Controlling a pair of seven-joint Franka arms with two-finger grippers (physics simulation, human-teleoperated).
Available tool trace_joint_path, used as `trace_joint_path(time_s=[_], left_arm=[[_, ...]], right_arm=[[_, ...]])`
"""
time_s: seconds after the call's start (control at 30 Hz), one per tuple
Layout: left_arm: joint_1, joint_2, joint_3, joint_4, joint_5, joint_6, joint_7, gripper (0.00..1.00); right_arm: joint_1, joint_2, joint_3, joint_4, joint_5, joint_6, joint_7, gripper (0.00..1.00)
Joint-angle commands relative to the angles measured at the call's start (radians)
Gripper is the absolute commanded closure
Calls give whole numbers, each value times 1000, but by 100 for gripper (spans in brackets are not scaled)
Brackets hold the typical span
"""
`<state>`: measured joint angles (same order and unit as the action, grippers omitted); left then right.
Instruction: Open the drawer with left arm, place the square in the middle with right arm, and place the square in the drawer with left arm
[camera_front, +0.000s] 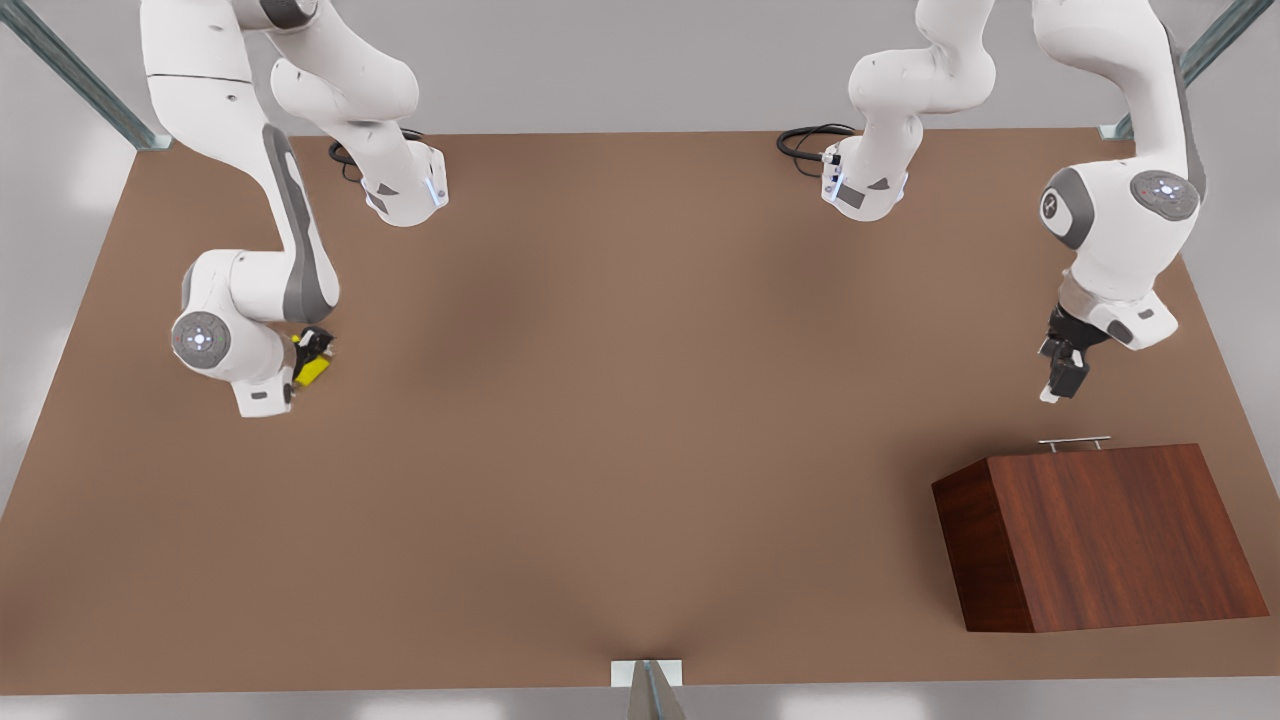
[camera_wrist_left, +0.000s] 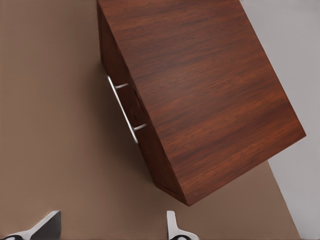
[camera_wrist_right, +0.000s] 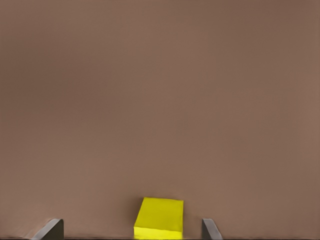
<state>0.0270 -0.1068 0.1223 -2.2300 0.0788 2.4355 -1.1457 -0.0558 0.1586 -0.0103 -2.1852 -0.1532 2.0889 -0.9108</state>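
Spanning grey-walled room, brown tabletop (camera_front: 620, 420) (matte), left gripper (camera_front: 1062, 380) spread, right gripper (camera_front: 312, 358) spread around square (camera_front: 312, 371)

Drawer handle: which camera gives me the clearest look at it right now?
The left wrist view: the drawer handle runs as a full silver bar along the closed wooden box, ahead of the open left gripper. The front view shows it as a thin sliver above the box's far edge.

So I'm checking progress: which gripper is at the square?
The right gripper, at the front view's left, open around the square; the left gripper hovers by the drawer handle.
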Motion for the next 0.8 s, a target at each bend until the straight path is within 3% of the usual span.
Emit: trace_joint_path(time_s=[0.0, 0.07, 0.13, 0.37, 0.77], left_arm=[[7, 2, 13, -8, -1, 17, -3, 0], [8, 38, 23, -30, -1, 74, -48, 0], [14, 65, 46, -37, -2, 111, -51, 0], [60, 167, 100, -36, -25, 226, -52, 0], [100, 299, 103, -23, -57, 372, -51, 0]], right_arm=[[5, 4, -23, -19, -2, 35, 0, 0], [-4, 39, -106, -53, 0, 89, 17, 0], [-6, 52, -126, -114, 0, 169, 26, 0], [-38, 48, -129, -194, -2, 257, 18, 0], [-73, 116, -134, -229, -14, 358, -36, 0]])
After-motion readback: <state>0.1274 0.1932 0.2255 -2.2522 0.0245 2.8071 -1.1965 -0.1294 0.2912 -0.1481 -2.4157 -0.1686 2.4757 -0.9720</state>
